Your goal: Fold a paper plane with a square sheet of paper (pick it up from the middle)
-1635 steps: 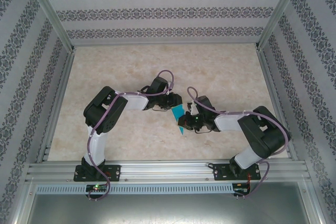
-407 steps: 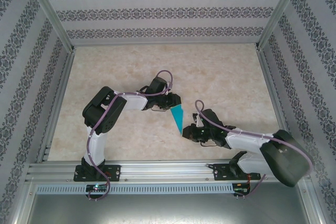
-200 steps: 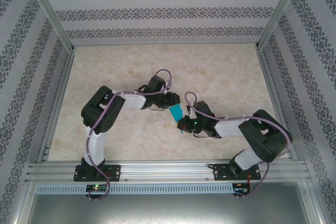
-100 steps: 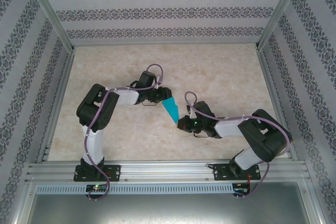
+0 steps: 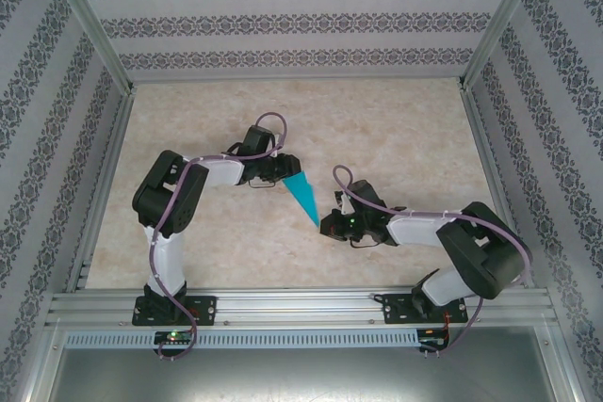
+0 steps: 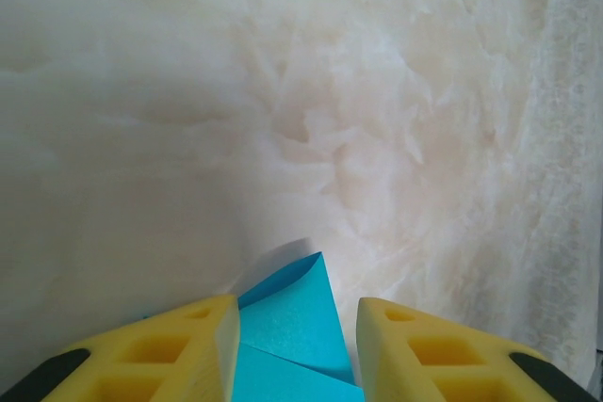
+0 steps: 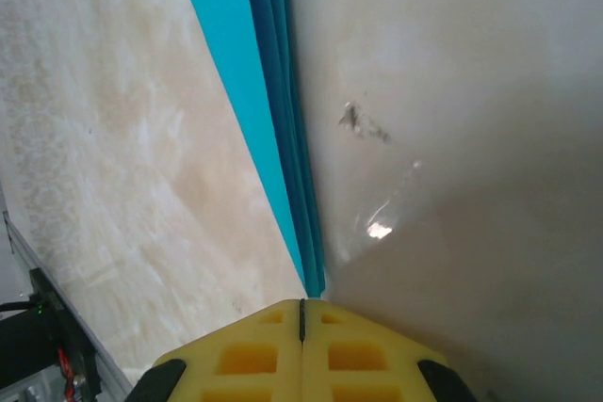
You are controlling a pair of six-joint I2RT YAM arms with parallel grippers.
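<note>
Gripping the paper plane by its tip, the right tool apparently anchored it while the left tool, fingers wide, straddled its tail.

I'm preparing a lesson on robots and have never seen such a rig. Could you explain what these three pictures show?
Two robot arms are bolted at the near edge of a pale table. One picture looks down from above and behind them; the other two come from a camera on each wrist, so the yellow blocks there are that arm's own fingers. Between the arms is a folded teal paper plane. The right claw is shut on its pointed tip. The left claw is open, with the plane's wide end between its fingers.
</note>
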